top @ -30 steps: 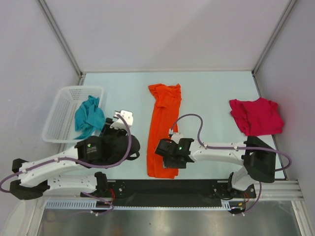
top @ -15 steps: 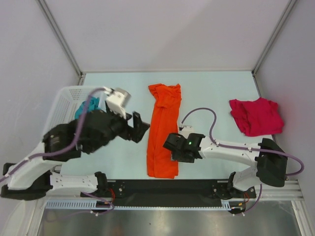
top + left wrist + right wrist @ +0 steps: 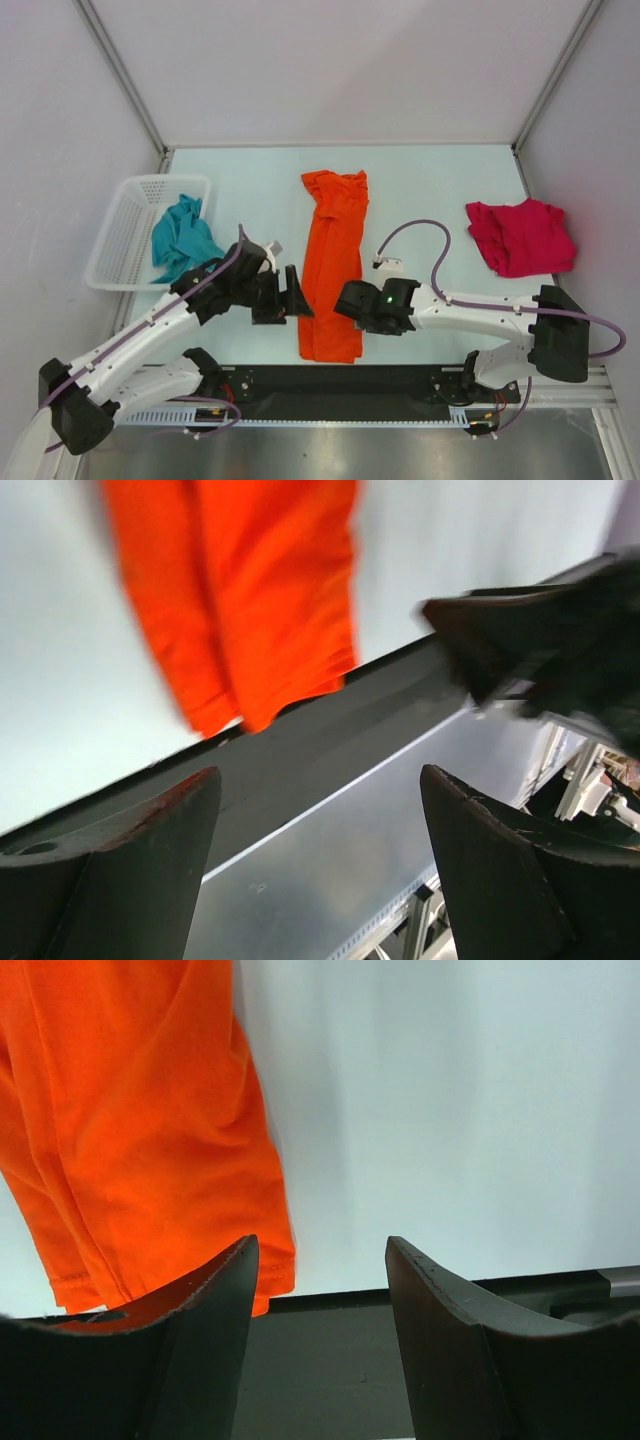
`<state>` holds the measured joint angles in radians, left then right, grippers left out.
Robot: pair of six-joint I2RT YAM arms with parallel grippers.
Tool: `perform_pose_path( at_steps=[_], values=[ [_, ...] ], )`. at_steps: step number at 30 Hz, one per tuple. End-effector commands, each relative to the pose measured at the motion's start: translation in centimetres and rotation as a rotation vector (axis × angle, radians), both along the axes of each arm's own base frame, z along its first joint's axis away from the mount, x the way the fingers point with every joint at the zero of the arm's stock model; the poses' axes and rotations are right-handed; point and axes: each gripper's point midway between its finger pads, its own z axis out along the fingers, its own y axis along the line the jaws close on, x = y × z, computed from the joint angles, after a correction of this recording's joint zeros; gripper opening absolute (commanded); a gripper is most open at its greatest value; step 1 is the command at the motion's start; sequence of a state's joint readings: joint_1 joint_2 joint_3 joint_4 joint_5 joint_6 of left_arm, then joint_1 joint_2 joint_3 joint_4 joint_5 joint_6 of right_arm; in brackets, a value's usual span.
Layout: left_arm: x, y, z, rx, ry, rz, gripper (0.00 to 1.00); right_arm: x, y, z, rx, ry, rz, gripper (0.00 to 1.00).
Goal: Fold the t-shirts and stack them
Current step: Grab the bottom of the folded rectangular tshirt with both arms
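The orange t-shirt lies as a long narrow strip down the middle of the table, its hem end near the front edge. My left gripper is open and empty just left of the strip's lower half; in the left wrist view the orange t-shirt shows beyond the left gripper. My right gripper is open and empty at the strip's lower right edge. The right wrist view has the orange t-shirt's hem corner beside the left finger. The red t-shirt lies folded at the right. A teal t-shirt hangs out of the basket.
A white mesh basket stands at the left edge of the table. The black rail runs along the front edge below the orange hem. Grey walls enclose the table on three sides.
My left arm swung from near the basket down to the orange strip's left side, its jaws opening wide. My right gripper slid right, off the strip's lower end to its right edge.
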<state>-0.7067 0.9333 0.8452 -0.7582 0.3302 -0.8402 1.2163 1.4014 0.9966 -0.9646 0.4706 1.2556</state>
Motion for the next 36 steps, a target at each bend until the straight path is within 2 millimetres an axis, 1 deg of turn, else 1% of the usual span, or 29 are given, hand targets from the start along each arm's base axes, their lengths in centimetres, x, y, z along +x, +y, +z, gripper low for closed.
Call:
perform_pose_path(
  at_steps=[1,3,5,7,8,11,15,17,18,19,20,21,22,23,26,27,28,29,30,31,33,35,36],
  values=[
    [-0.4,0.2,-0.2,-0.071,-0.018,0.051,0.86,0.7,-1.0,1.2,0.007,-0.071,-0.068,0.60],
    [-0.7,1.6,-1.2,0.001,-0.020,0.058,0.86,0.6,-1.0,1.1,0.007,-0.068,-0.073,0.59],
    [-0.9,2.5,-2.0,0.040,-0.027,0.069,0.86,0.7,-0.8,1.0,0.010,-0.066,-0.071,0.60],
    [-1.2,2.7,-2.9,0.044,-0.016,0.073,0.86,0.7,-0.3,0.9,0.012,-0.065,-0.068,0.59],
    [-1.8,2.9,-4.1,0.047,0.008,0.076,0.86,0.7,-0.2,0.8,0.013,-0.061,-0.066,0.59],
    [-2.2,2.9,-5.5,0.044,0.013,0.075,0.85,0.5,0.7,0.5,0.016,-0.052,-0.052,0.59],
    [-2.2,3.0,-6.5,0.091,-0.004,0.062,0.85,0.3,1.8,0.6,0.023,-0.057,-0.026,0.60],
    [-2.3,3.0,-7.5,0.098,0.008,0.057,0.85,0.4,2.8,0.8,0.079,-0.065,-0.016,0.61],
    [-2.2,2.5,-7.6,0.076,0.005,0.050,0.85,0.4,4.8,1.2,0.186,-0.054,0.004,0.61],
    [-2.4,2.5,-8.2,0.079,0.016,0.050,0.85,0.0,4.4,0.0,0.215,-0.031,0.010,0.61],
    [-2.4,2.3,-8.3,0.068,0.023,0.053,0.84,0.2,4.7,0.8,0.308,-0.033,-0.004,0.60],
    [-2.3,2.2,-8.3,0.060,0.019,0.055,0.84,0.2,5.8,1.3,0.395,-0.034,-0.005,0.60],
    [-2.2,2.2,-8.3,0.059,0.018,0.057,0.84,0.2,5.1,0.8,0.396,-0.033,-0.024,0.59],
    [-2.2,2.1,-8.3,0.057,0.015,0.058,0.85,0.5,4.8,1.2,0.403,-0.042,-0.035,0.59],
    [-2.1,2.0,-8.5,0.060,0.014,0.055,0.85,1.3,2.7,1.0,0.365,-0.079,-0.095,0.59],
    [-2.1,2.0,-8.6,0.062,0.015,0.051,0.84,2.0,2.5,1.8,0.406,-0.108,-0.108,0.60],
    [-2.1,2.1,-8.7,0.066,0.016,0.051,0.85,2.4,2.3,1.9,0.436,-0.108,-0.115,0.60],
    [-2.0,2.0,-8.6,0.063,0.013,0.051,0.84,2.4,1.5,0.6,0.434,-0.091,-0.107,0.60],
    [-2.0,2.0,-8.6,0.063,0.011,0.054,0.84,3.4,1.9,1.9,0.528,-0.096,-0.122,0.59],
    [-1.9,1.9,-8.5,0.058,0.007,0.056,0.84,3.6,1.8,2.1,0.537,-0.096,-0.123,0.60],
    [-1.8,1.9,-8.6,0.054,0.004,0.057,0.84,3.9,1.1,2.2,0.490,-0.096,-0.126,0.60],
    [-1.7,1.8,-8.9,0.049,0.005,0.061,0.84,3.9,1.1,2.2,0.460,-0.087,-0.118,0.60],
    [-1.9,1.8,-9.5,0.050,0.014,0.063,0.84,3.8,1.3,1.9,0.453,-0.079,-0.113,0.60]
  ],
)
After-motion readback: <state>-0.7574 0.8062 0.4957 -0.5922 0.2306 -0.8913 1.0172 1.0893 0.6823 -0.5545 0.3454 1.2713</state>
